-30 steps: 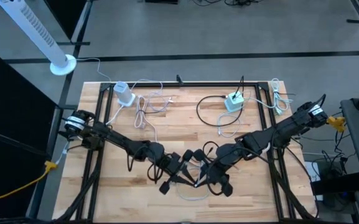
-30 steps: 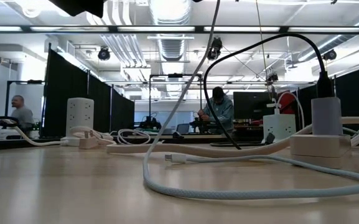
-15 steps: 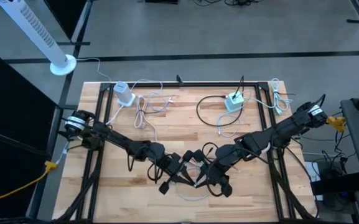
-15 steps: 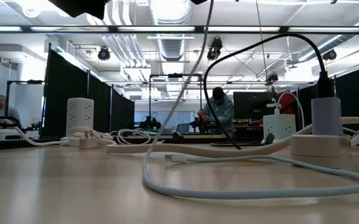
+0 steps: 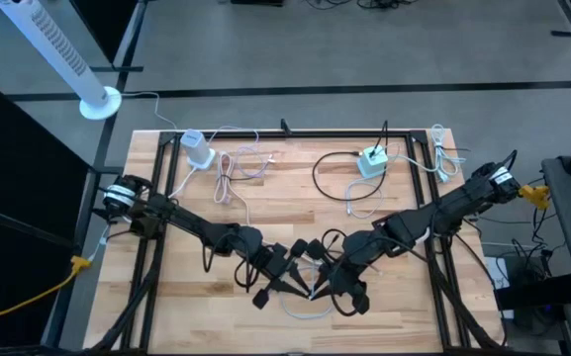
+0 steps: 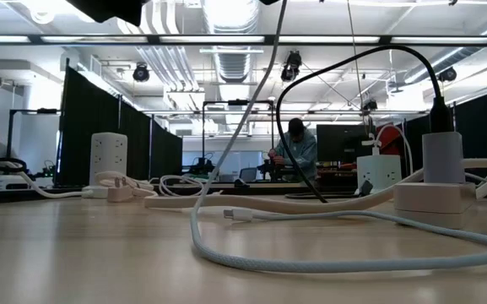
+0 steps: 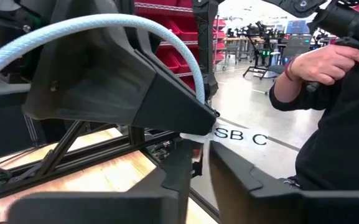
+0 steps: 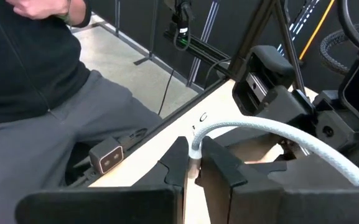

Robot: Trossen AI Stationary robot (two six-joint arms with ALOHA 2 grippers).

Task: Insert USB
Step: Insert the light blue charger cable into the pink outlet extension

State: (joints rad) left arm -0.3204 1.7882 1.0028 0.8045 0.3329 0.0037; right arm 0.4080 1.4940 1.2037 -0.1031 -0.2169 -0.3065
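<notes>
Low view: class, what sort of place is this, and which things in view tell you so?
Probably a robotics lab or workshop: black curtain partitions divide an open hall, exposed ducts run overhead, and a person works at a bench behind.

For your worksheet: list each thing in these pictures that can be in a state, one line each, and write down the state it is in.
Right gripper: shut on the white cable's plug.
Left gripper: slightly parted around the white cable.
White cable's other plug: lying loose on the table, unplugged.
Black cable: plugged into the grey adapter.
White charger: lying at the table's far left.
</notes>
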